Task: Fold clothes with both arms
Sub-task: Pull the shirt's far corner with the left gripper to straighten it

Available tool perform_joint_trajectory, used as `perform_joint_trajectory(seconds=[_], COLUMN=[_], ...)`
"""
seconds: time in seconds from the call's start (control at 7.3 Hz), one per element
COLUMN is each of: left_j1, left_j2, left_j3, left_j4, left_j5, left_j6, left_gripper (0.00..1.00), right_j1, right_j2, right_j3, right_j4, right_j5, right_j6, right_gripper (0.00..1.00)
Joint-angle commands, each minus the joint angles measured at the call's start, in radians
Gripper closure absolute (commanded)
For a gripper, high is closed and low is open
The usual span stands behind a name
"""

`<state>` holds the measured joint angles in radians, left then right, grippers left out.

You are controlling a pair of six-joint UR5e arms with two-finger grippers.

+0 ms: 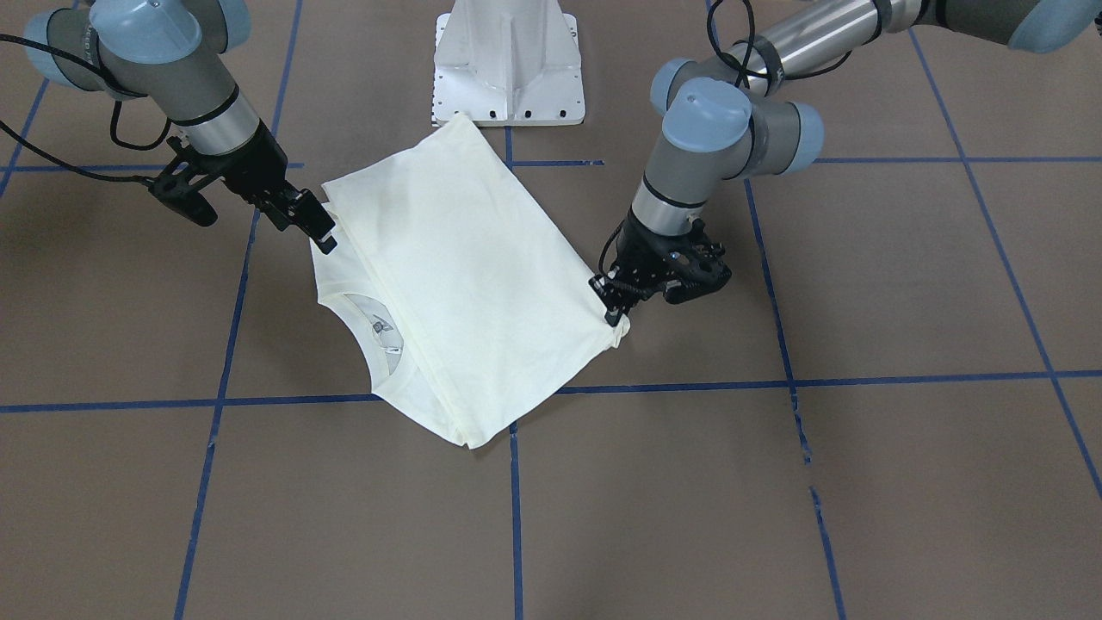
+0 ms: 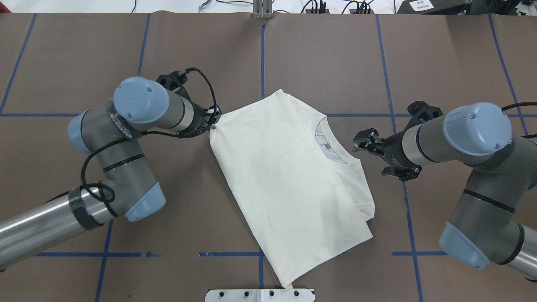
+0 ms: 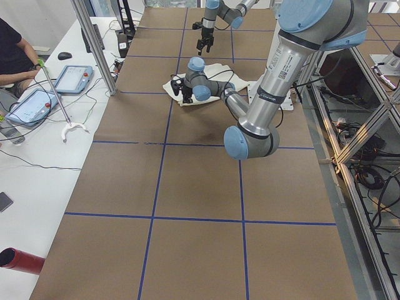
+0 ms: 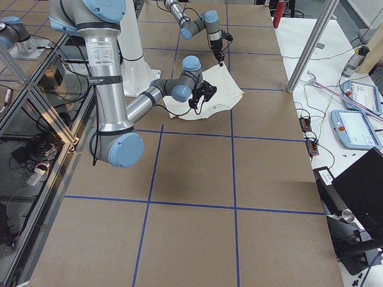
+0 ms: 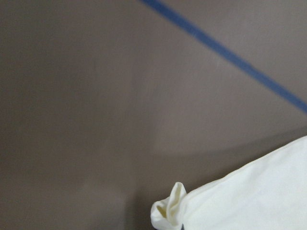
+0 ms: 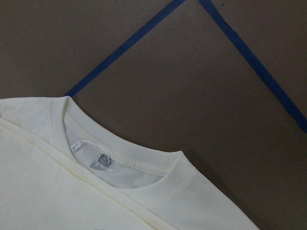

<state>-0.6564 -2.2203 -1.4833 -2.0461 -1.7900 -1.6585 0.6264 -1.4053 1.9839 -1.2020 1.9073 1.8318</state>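
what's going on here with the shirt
A two-armed robot is folding a cream shirt on the brown table. The shirt lies already folded over, plain side up, collar showing. The left gripper pinches one corner; the right gripper hangs open by the collar end, seemingly clear of the cloth.

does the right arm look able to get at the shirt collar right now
Probably yes. The right end effector hovers just beside the collar of the shirt, which lies uncovered facing it; only bare table lies between.

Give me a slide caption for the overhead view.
Left tool pinches a corner of the folded cream shirt while the right tool hovers beside its collar.
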Motion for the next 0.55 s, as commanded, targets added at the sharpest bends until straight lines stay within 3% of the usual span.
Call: perform_joint_trajectory(seconds=[0.0,0.14,0.27,0.41], left_j1=[-0.089,-0.107,-0.114,-0.115], left_j2=[-0.242,-0.328,-0.332,-0.314], left_j3=[0.406,0.551,0.555,0.464], left_j4=[-0.226,-0.283,-0.287,-0.272], left_j5=[0.004,0.030,0.028,0.005], left_j6=[0.020,0.075,0.091,0.086], left_gripper=[1.00,1.00,0.86,0.52], right_j1=[-0.007,-0.014,-0.030,-0.049], right_j2=[0.058,0.064,0.086,0.094], right_j3=[-0.029,-0.030,-0.037,-0.052], right_j4=[-0.001,-0.001,-0.002,-0.002], right_j5=[-0.013,-0.049,-0.060,-0.073], right_j6=[0.000,0.003,0.004,0.004], right_gripper=[0.00,0.00,0.00,0.00])
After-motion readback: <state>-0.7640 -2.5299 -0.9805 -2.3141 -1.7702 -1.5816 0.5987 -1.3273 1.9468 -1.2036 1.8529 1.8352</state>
